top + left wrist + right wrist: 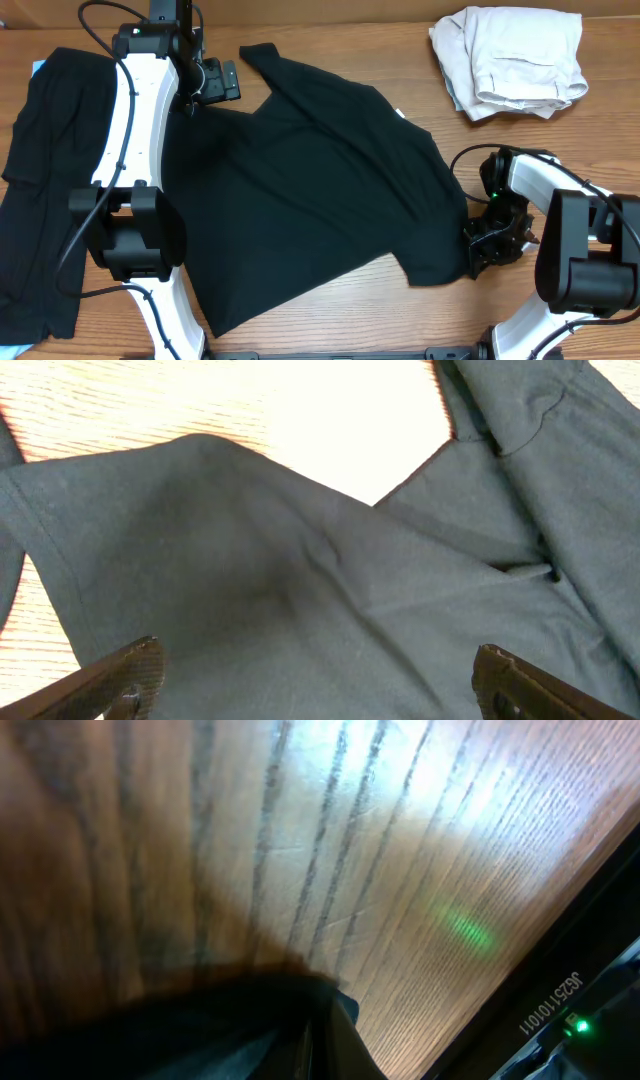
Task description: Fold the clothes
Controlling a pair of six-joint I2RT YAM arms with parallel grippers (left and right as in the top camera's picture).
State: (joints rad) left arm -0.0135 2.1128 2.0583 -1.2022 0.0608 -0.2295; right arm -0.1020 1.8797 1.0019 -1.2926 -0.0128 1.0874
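The black T-shirt (320,190) lies flat across the middle of the wood-grained counter (400,320). Its long axis runs on a slant from about 10 o'clock down to 4 o'clock. One sleeve points toward 11 o'clock and a corner reaches out at 4 o'clock. The fabric is soft and matte, with shallow creases and stitched seams. My left pincer (222,82) hangs spread wide over the cloth at 11 o'clock. My right pincer (478,250) is pressed together on the 4 o'clock corner, where dark cloth bunches up. Another black garment (45,200) lies at 9 o'clock, and a folded cream cloth (512,60) at 2 o'clock.
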